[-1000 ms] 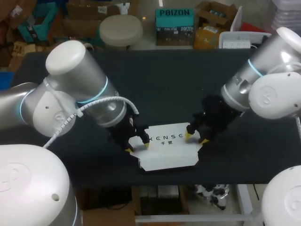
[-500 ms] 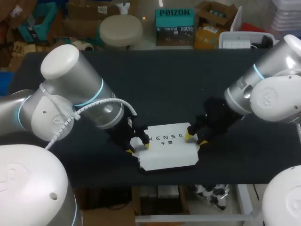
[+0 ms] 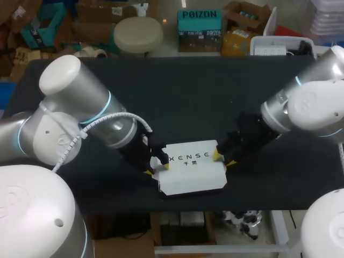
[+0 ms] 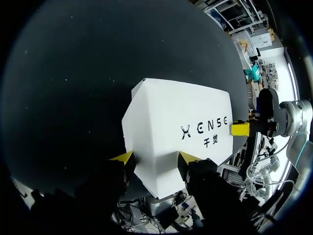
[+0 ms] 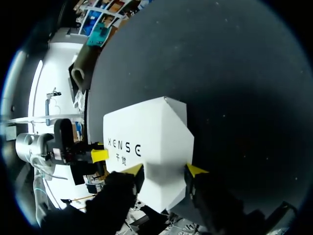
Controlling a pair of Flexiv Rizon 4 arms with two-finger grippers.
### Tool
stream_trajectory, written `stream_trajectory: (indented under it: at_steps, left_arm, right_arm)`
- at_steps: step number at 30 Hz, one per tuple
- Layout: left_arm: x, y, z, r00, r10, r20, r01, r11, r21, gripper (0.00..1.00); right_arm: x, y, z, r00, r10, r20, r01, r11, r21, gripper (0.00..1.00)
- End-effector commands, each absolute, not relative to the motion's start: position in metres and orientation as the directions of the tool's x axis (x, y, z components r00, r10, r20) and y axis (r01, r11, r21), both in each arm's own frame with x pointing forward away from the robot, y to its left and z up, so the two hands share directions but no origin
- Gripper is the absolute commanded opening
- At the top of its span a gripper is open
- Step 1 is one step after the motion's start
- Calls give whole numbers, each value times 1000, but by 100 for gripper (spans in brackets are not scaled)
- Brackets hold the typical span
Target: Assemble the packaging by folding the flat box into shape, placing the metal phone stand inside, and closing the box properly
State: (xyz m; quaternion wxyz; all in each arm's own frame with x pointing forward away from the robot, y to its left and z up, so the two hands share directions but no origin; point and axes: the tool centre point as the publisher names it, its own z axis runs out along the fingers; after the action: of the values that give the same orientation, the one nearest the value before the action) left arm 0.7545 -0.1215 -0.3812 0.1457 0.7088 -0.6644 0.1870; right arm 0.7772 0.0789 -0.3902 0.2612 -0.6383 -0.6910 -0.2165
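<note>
Box (image 3: 192,173), white and already folded into shape, lies at the near middle of the black table (image 3: 188,91), close to its near edge. Its left and right ends taper to blunt points.

My left arm (image 3: 80,121) comes in from the left and my right arm (image 3: 309,110) from the right. Both slope down to the box, one at each end.

The left gripper (image 3: 156,169) sits at the box's left end. Its jaws are apart, and the tapered end lies between the yellow tips. One tip is at the cardboard's edge and the other just over its top face. I see no clamping there. The right gripper (image 3: 223,159) is at the far right corner in the same way, with its jaws apart astride that end and no visible pinch.

Dark print (image 3: 188,157) crosses the far part of the top face. It is a row of spaced capital letters with two smaller characters centred beneath. It faces the robot and reads upright from the head view.

As for progress, I judge the task well along. Side walls and end flaps stand up, so the folding has taken shape. The metal phone stand shows in none of the views, but the lid is already over the box and its ends are being closed.
</note>
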Motion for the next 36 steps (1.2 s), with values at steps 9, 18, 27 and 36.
stream_trajectory:
  at_steps: [9,18,27,36]
  left_arm:
    - [759,-124,-387,34,-874,485,-997,-61,-41,58]
    - [758,-126,-387,30,-858,513,-998,-52,-28,56]
    - [761,-130,-389,29,-837,547,-999,-41,-11,60]
    - [762,-134,-389,42,-811,583,-999,-40,16,60]
  right_arm:
    - [781,83,-393,-50,740,670,992,113,-51,51]
    - [779,85,-396,-48,732,679,992,116,-55,50]
    - [777,86,-398,-43,727,685,992,114,-58,49]
    - [776,87,-395,-36,724,689,992,108,-62,49]
